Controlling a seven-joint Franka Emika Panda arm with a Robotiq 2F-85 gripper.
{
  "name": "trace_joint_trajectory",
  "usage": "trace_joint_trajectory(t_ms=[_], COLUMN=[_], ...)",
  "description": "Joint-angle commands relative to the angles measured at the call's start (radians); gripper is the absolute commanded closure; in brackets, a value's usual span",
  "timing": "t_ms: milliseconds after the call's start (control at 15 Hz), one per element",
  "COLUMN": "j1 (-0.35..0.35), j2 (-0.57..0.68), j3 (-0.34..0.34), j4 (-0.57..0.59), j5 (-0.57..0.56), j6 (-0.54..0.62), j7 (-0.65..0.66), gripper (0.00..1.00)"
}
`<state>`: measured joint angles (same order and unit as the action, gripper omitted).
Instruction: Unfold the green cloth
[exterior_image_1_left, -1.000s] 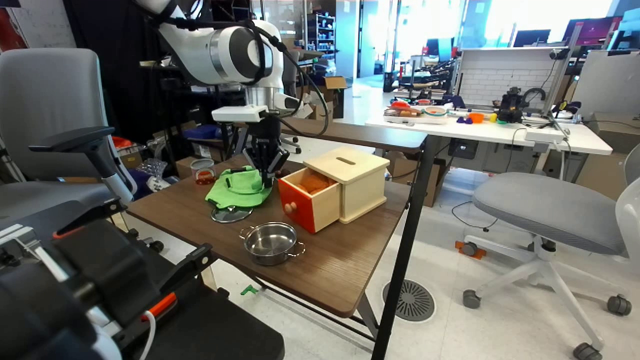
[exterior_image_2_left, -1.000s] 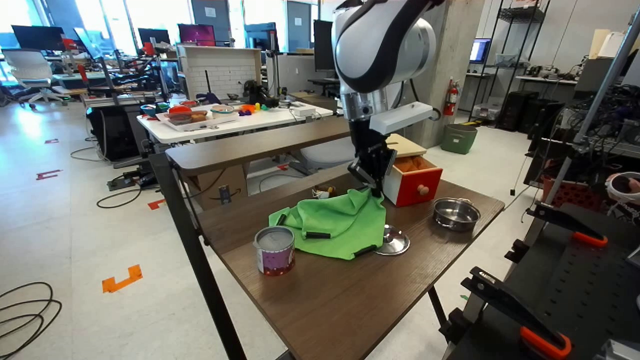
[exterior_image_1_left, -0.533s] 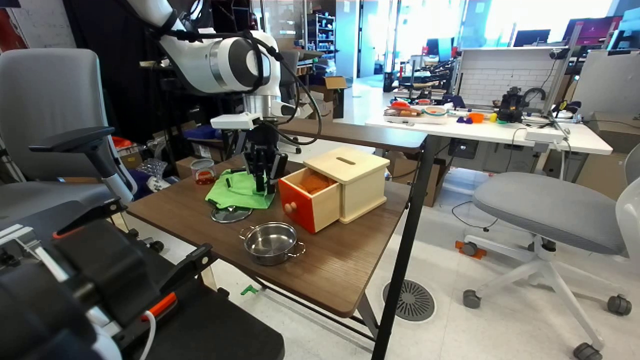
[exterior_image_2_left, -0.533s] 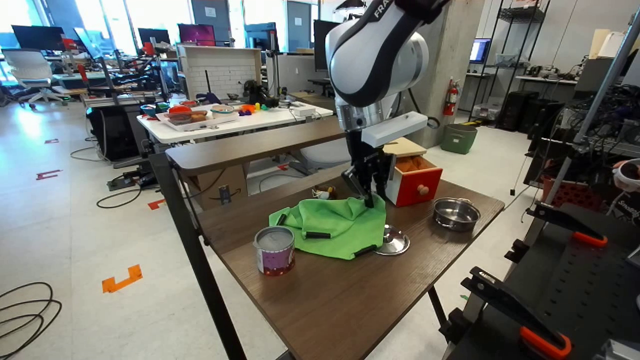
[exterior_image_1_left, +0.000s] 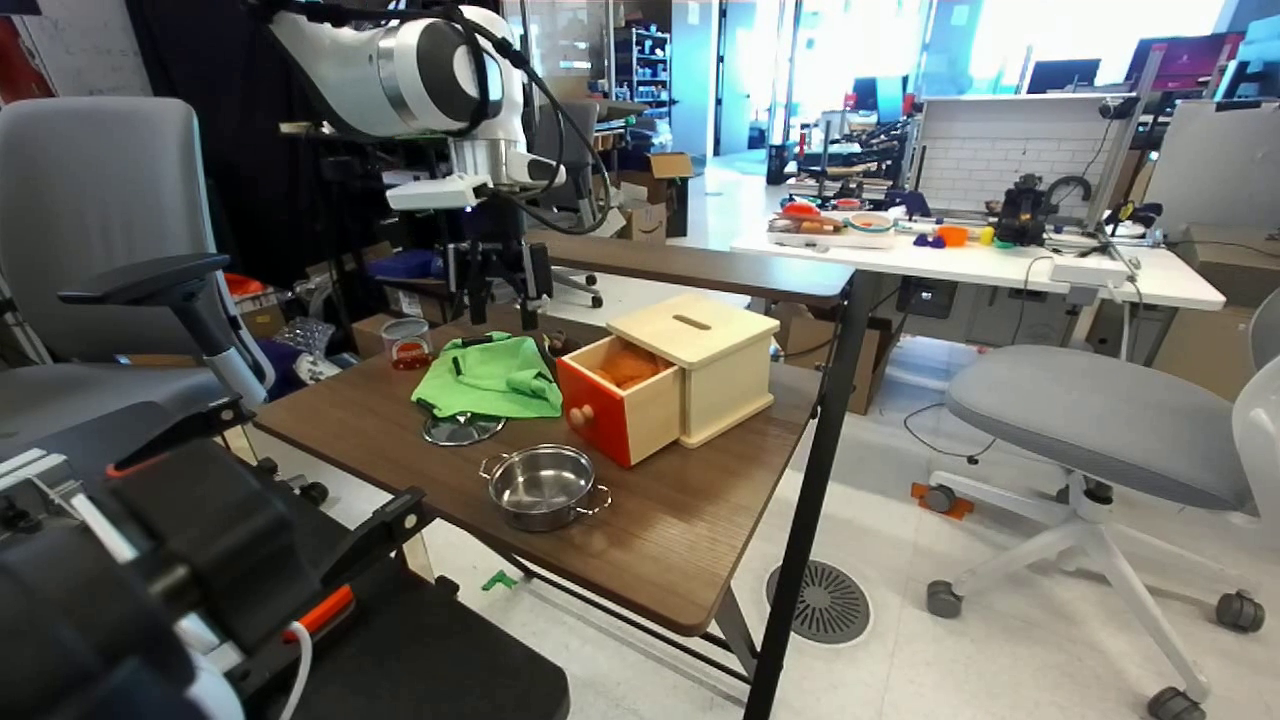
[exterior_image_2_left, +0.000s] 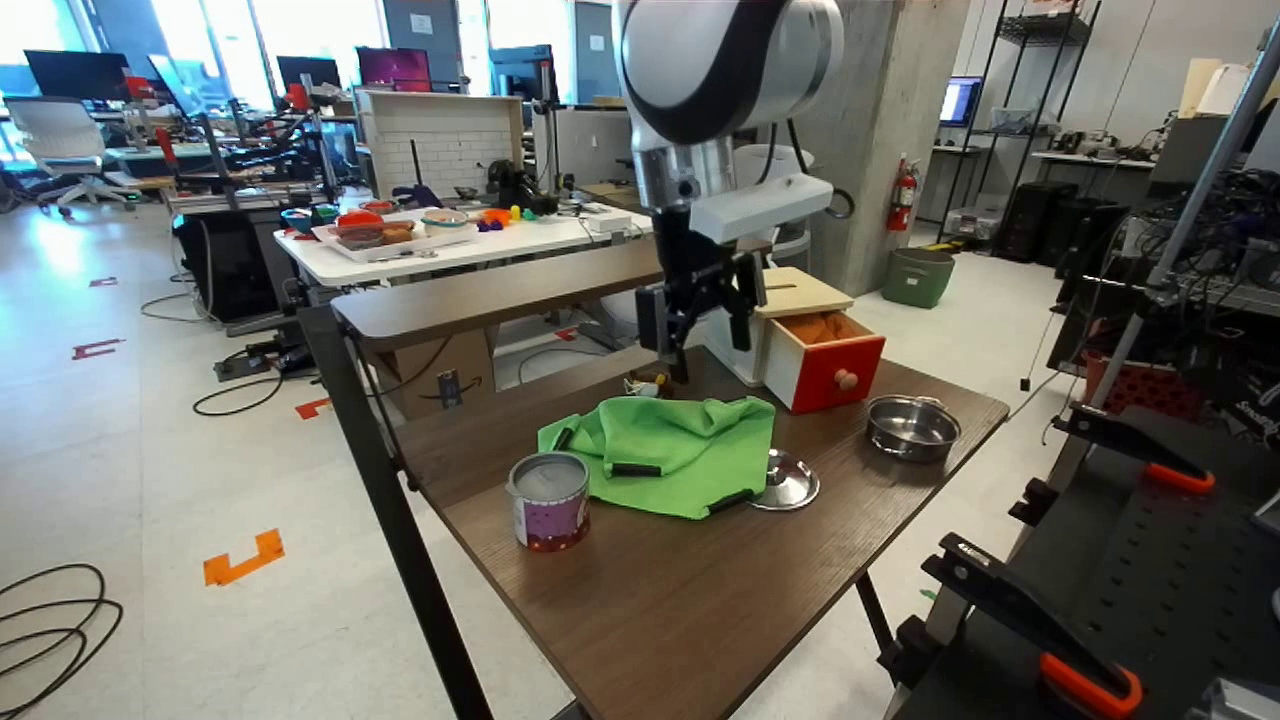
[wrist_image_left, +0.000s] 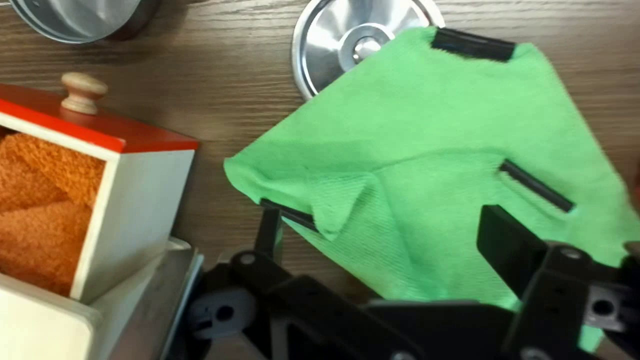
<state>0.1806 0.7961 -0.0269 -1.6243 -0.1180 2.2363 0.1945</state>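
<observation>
Plainly, the green cloth (exterior_image_1_left: 488, 380) lies below the end effector (exterior_image_1_left: 503, 316), apart.

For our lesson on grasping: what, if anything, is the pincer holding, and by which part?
Nothing: the pincer is open, clear of the green cloth.

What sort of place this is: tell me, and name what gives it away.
Probably a robotics lab, with the look of a shared workplace rather than a home: a robot arm, several monitors in the background and a red fire extinguisher.
</observation>
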Motion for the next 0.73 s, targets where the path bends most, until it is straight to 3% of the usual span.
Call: trace_joint_trajectory(t_ms=[0, 667], j1=[0.001, 0.001], j2=[-0.03, -0.083], j3=[0.019, 0.034], j4=[-0.02, -0.083], j5=[-0.001, -0.002], j6=[-0.004, -0.003], j7=[-0.013, -0.033], gripper=[0.0, 0.0])
